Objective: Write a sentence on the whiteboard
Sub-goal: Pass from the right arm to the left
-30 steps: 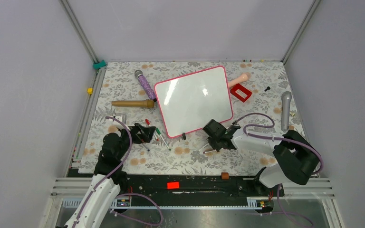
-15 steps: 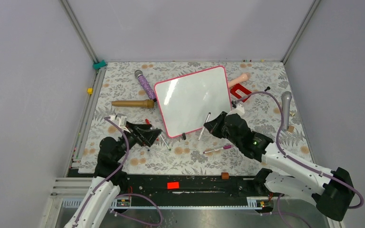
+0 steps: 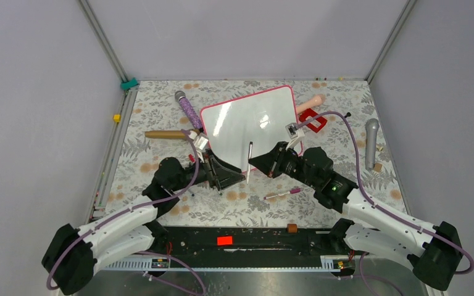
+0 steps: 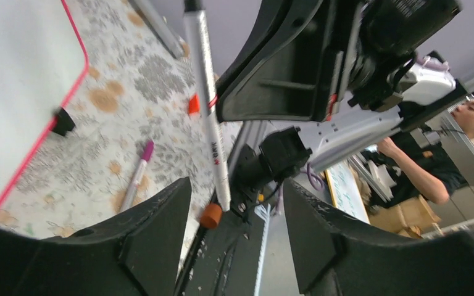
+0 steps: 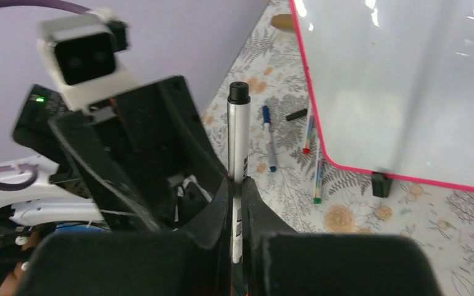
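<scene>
While clenching the light, slick marker (image 5: 237,135) low on its barrel in the right jaws, take its white lower end with the released left jaws, spread just beside it. Press gently on the glossy, blank whiteboard (image 3: 253,123), propped mid-surface behind and likely to slide.

You had a whiteboard (image 3: 250,126) with a smooth, glossy white face that caught the glare, framed in shiny pink-red plastic. The table cover (image 3: 160,117) under it looked matt, like printed cloth. The marker (image 5: 238,139) showed a smooth, satin barrel. The fingers (image 5: 217,206) of the right gripper (image 5: 237,184) looked like matt black plastic.
</scene>
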